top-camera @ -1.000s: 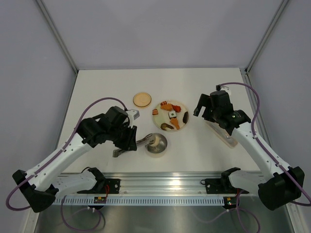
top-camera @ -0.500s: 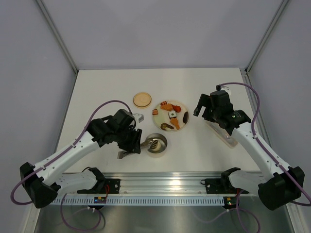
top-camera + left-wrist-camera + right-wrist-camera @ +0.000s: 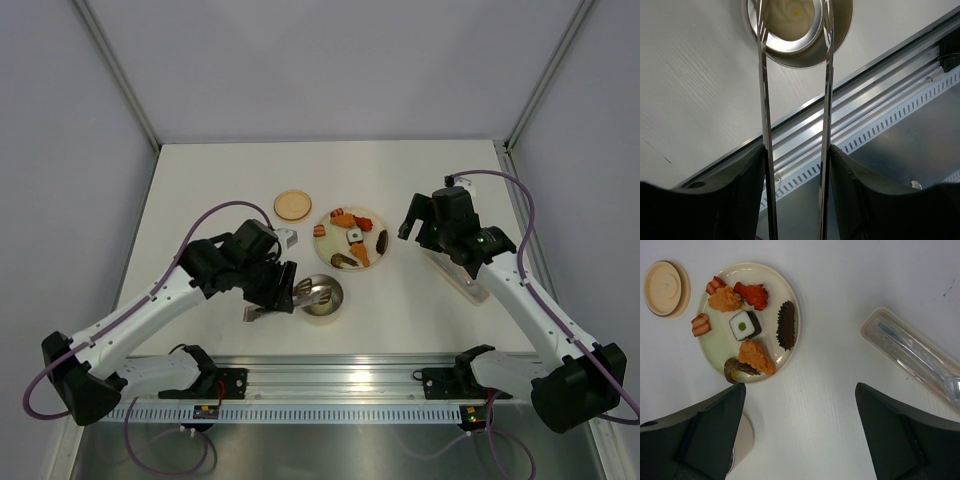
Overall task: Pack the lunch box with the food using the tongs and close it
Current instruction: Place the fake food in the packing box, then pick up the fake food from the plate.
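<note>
The left gripper (image 3: pixel 796 165) holds the tongs (image 3: pixel 763 110) by their two slim arms, one arm lying against the inner face of each finger. Its jaws stand roughly half apart, and the tong arms run almost parallel with a clear gap between them. The tong tips reach over the lunch box (image 3: pixel 333 300), which sits on the table (image 3: pixel 200 190) near its front edge, just beside the left gripper. A pale round bun (image 3: pixel 790 11) lies in the bottom of the box between the tips; whether the tips touch it cannot be told. The wooden lid (image 3: pixel 292 205) lies flat on the table, apart from the lunch box and just left of the cream plate (image 3: pixel 720 347). The rest of the food (image 3: pixel 754 356) is on that plate: two orange crumbed pieces, a red one, two red-and-white striped bits, a white roll with a dark wrap and green centre, a dark ridged piece, and a dark piece at the rim. The right gripper (image 3: pixel 800 390) hovers above the table to the right of the plate, its jaws spread wide with nothing between them. A clear plastic case (image 3: pixel 912 357) with a utensil inside lies on the table below the right arm.
</note>
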Tool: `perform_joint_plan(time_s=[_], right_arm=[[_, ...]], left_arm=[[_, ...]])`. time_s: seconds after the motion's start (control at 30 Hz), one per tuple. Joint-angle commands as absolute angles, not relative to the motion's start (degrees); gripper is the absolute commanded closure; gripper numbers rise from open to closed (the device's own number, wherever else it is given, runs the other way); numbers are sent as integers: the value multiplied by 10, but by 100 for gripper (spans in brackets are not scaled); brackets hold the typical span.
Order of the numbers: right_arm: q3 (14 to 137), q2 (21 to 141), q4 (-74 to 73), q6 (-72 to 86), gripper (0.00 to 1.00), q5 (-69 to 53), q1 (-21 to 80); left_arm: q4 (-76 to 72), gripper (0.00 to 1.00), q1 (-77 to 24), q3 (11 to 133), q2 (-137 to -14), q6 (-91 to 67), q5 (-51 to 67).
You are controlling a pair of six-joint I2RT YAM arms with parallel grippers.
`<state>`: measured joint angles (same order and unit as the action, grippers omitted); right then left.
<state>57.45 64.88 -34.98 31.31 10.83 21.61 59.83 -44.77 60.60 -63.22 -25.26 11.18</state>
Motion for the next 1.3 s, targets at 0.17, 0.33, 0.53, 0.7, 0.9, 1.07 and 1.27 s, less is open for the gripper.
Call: perform_joint_plan(time_s=[0.17,0.33,0.53,0.7,0.9,1.07,1.27], right_arm=[[576,646,-338,316,0,105,217],[575,643,-338,316,1,107,217],[575,646,-332,318,1,103,217],[577,642,-337,316,0,106,217],[577,632,-345,316,0,112,217],[573,628,-345,320,0,110,217],[575,628,-350,320,1,109,217]], left_arm=[[625,48,-450,690,-631,-240,102],[640,51,-450,751,-633,-241,80],[624,53,-449,819,-674,-266,-23],[602,54,-447,879,-760,-279,-121],[580,53,-442,925,-860,-275,-177],[554,52,-441,931,-912,-280,-205],[520,50,-439,915,-954,-281,-200]])
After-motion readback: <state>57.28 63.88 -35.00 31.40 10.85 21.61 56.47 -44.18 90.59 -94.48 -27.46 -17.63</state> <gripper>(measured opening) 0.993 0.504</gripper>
